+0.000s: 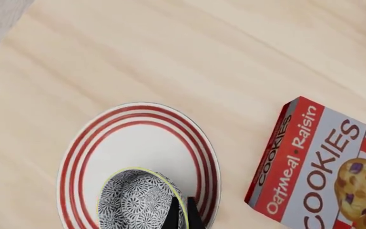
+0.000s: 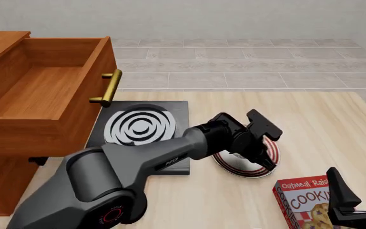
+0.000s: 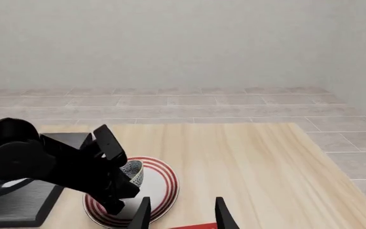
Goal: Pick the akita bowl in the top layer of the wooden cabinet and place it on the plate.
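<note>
The akita bowl (image 1: 135, 202) hangs tilted over the near part of the red-ringed plate (image 1: 141, 138), its pale, dark-patterned inside facing the left wrist camera. My left gripper (image 1: 183, 217) is shut on the bowl's rim, one finger on each side. In the front view the left arm covers most of the plate (image 2: 249, 172) and hides the bowl. The right wrist view shows the bowl (image 3: 133, 172) low over the plate (image 3: 160, 188); whether they touch I cannot tell. My right gripper (image 2: 358, 188) stands open near the table's front right. The wooden cabinet's top layer (image 2: 43, 90) is pulled out and bare inside.
A red Oatmeal Raisin cookies box (image 2: 307, 200) lies right in front of the plate, beside the right gripper. A black slab with grey-white rings (image 2: 138, 126) sits between the cabinet and the plate. The drawer's brass handle (image 2: 110, 88) juts out over the slab.
</note>
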Controlling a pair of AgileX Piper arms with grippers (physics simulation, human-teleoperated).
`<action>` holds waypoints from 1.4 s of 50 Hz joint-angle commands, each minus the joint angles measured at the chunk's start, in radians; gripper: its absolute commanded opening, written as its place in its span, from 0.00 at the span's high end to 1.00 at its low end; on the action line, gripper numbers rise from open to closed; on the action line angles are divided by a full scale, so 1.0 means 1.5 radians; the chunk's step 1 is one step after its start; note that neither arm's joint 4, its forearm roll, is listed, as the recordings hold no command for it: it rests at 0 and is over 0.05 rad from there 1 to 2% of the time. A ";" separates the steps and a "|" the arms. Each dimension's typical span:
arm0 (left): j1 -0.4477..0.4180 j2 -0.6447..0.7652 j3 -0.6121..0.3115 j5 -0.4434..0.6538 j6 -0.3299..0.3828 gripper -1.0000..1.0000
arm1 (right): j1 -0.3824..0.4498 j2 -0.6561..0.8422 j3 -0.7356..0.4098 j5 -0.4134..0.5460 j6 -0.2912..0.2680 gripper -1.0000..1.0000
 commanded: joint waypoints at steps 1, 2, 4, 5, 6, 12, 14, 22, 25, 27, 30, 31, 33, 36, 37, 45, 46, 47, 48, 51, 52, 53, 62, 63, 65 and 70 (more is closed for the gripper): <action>0.009 0.014 -0.011 -0.011 -0.001 1.00 | 0.000 -0.006 0.000 0.008 0.000 0.00; 0.010 0.014 -0.010 -0.012 0.000 1.00 | 0.000 -0.007 0.000 0.009 0.000 0.00; 0.010 0.014 -0.010 -0.012 0.000 1.00 | 0.000 -0.007 0.000 0.009 0.000 0.00; 0.010 0.014 -0.010 -0.012 0.000 1.00 | 0.000 -0.007 0.000 0.009 0.000 0.00; 0.010 0.014 -0.009 -0.013 -0.001 1.00 | 0.000 -0.006 0.000 0.008 0.000 0.00; 0.013 0.023 -0.011 -0.018 -0.002 1.00 | -0.001 -0.001 0.000 0.005 0.000 0.00; 0.014 0.025 -0.014 -0.018 -0.001 1.00 | 0.000 -0.006 0.000 0.010 0.000 0.00; 0.018 0.044 -0.033 -0.015 -0.001 1.00 | -0.001 0.018 0.000 -0.012 -0.001 0.00; 0.020 0.050 -0.037 -0.015 -0.002 1.00 | -0.001 0.016 -0.001 -0.010 -0.001 0.00; 0.021 0.056 -0.039 -0.015 -0.002 1.00 | -0.001 0.014 -0.001 -0.008 0.000 0.00; 0.021 0.062 -0.042 -0.015 -0.001 1.00 | -0.001 0.014 -0.001 -0.008 0.000 0.00; 0.021 0.063 -0.043 -0.015 -0.002 1.00 | -0.001 0.016 -0.001 -0.010 0.000 0.00; 0.022 0.065 -0.046 -0.014 -0.002 1.00 | -0.001 0.019 -0.001 -0.012 0.000 0.00; 0.021 0.064 -0.045 -0.014 -0.002 1.00 | -0.001 0.023 -0.001 -0.016 0.000 0.00; 0.020 0.062 -0.045 -0.014 -0.005 1.00 | -0.001 0.027 -0.001 -0.020 0.000 0.00; 0.019 0.059 -0.038 -0.016 -0.009 1.00 | -0.001 0.025 -0.001 -0.019 -0.001 0.00; 0.016 0.057 -0.034 -0.018 -0.010 1.00 | -0.002 0.027 -0.001 -0.021 -0.001 0.00; 0.018 0.060 -0.037 -0.016 -0.009 1.00 | -0.002 0.029 -0.001 -0.023 -0.001 0.00; 0.018 0.062 -0.040 -0.015 -0.009 1.00 | -0.002 0.031 -0.001 -0.025 -0.001 0.00; 0.018 0.064 -0.045 -0.011 -0.010 0.00 | -0.003 0.033 -0.001 -0.028 -0.001 0.00; 0.016 0.064 -0.044 -0.011 -0.009 0.00 | -0.003 0.033 -0.001 -0.027 -0.001 0.00; 0.016 0.064 -0.046 -0.010 -0.010 0.00 | -0.003 0.032 -0.001 -0.027 -0.001 0.00; 0.011 0.064 -0.048 -0.007 -0.011 0.00 | -0.004 0.018 -0.001 -0.015 0.000 0.00; 0.011 0.064 -0.049 -0.006 -0.012 0.00 | -0.004 0.016 -0.001 -0.013 0.000 0.00; 0.010 0.066 -0.052 -0.004 -0.012 0.00 | -0.004 0.009 -0.001 -0.006 0.000 0.00; 0.005 0.061 -0.047 -0.006 -0.014 0.00 | -0.005 -0.012 -0.001 0.014 0.001 0.00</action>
